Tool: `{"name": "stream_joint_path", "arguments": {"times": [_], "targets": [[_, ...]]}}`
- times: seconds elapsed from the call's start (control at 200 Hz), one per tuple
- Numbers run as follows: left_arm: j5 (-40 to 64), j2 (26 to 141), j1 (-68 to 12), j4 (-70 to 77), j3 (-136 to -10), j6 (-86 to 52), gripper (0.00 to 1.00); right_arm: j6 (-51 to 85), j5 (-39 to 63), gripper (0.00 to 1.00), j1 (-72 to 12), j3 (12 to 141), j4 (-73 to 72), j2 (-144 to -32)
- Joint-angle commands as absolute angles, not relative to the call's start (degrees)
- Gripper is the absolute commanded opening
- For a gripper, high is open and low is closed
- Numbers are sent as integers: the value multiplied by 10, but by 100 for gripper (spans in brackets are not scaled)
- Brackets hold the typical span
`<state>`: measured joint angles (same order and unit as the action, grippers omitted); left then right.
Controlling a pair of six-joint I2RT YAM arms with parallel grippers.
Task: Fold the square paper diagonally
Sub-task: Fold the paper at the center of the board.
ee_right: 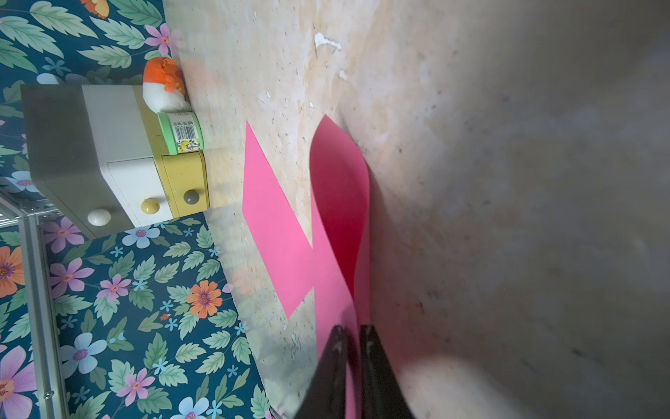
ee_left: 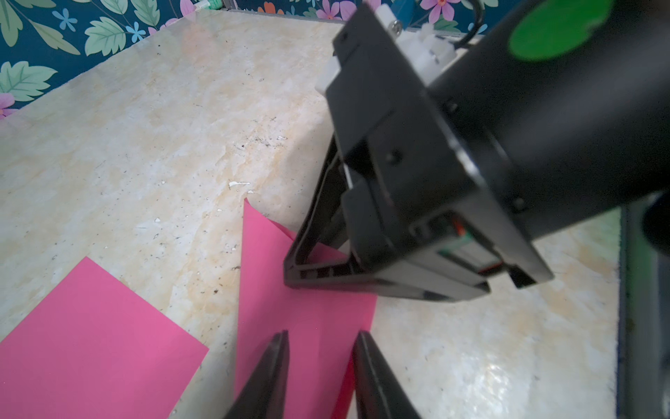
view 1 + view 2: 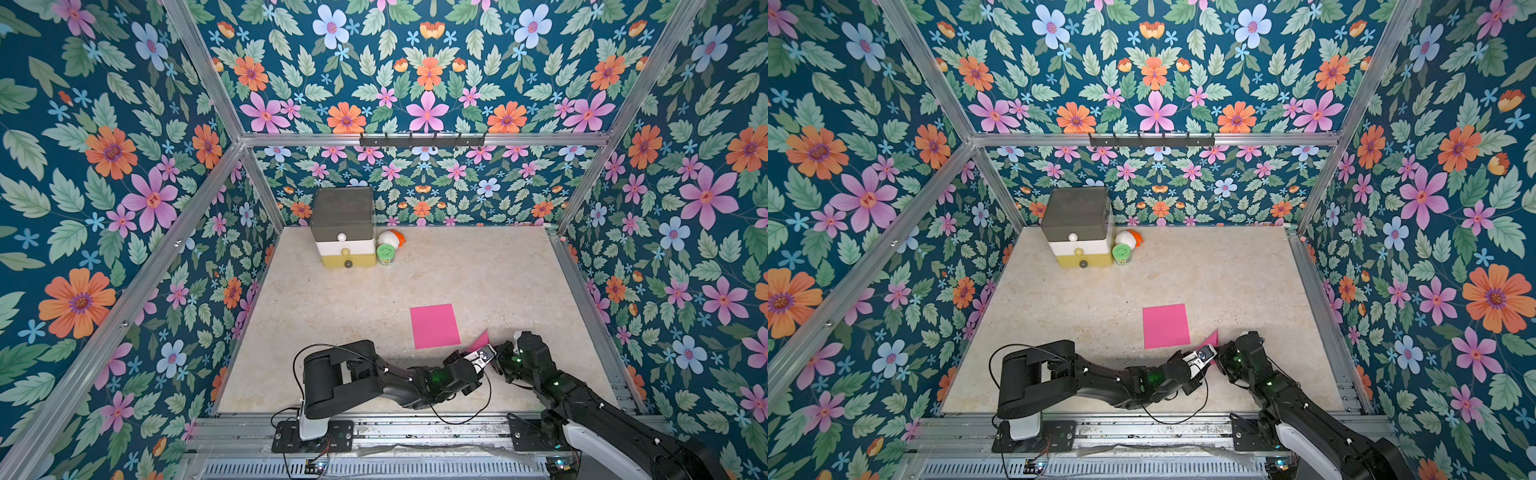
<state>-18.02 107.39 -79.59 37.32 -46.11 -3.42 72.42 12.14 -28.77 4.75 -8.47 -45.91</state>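
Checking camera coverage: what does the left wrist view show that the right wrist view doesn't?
Only left wrist: the left gripper, fingers parted either side of the lifted pink sheet, and the right gripper from outside, shut on that sheet. Only right wrist: the drawer box, green tin and orange-white toy. Both: the lifted sheet and the flat pink square.

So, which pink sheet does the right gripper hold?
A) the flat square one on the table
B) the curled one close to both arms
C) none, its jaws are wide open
B: in the right wrist view the right gripper is shut on the curled pink sheet, while the flat pink square lies ungripped.
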Motion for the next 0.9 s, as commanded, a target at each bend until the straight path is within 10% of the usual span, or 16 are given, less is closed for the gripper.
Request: {"name": "stream_joint_path", "arguments": {"times": [0.0, 0.895], "targets": [[-193, 1057, -796, 390, -453, -53, 40, 726, 117, 7, -288, 49, -86, -461], [-147, 894, -791, 299, -388, -40, 61, 768, 121, 3, -288, 72, -73, -431]]}}
